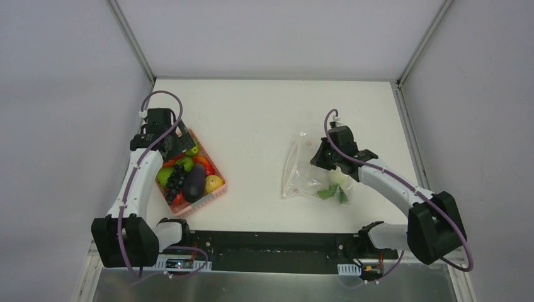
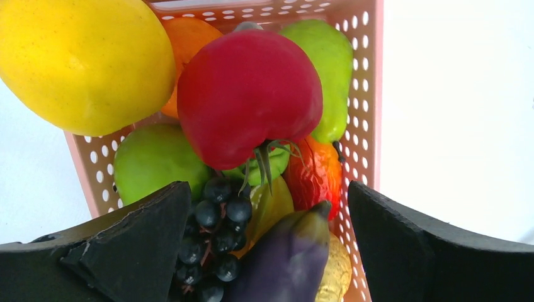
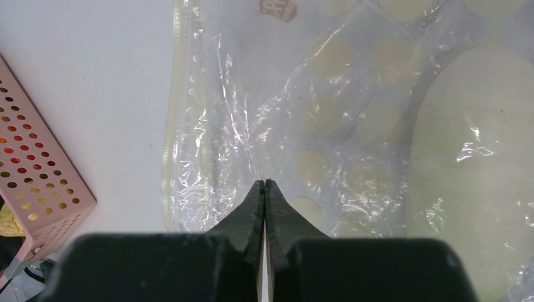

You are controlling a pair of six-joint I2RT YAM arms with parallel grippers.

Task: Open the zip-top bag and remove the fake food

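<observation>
Your right gripper (image 3: 264, 184) is closed tight, its tips empty above the zip-top bag (image 3: 252, 94), which lies on the table (image 1: 252, 119) right of centre. 1 white vegetable (image 1: 338, 178) sits inside it. Your left gripper (image 2: 267, 189) hangs spread wide, holding nothing, above the pink basket (image 2: 364, 94), where the red tomato (image 2: 249, 94), yellow fruit (image 2: 82, 60) and eggplant (image 2: 283, 264) lie.

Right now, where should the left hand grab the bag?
Take the zip-top bag by the ridged strip along its edge nearest the pink basket, coming from that side. It lies flat and empty there; the white food bulges farther right.
</observation>
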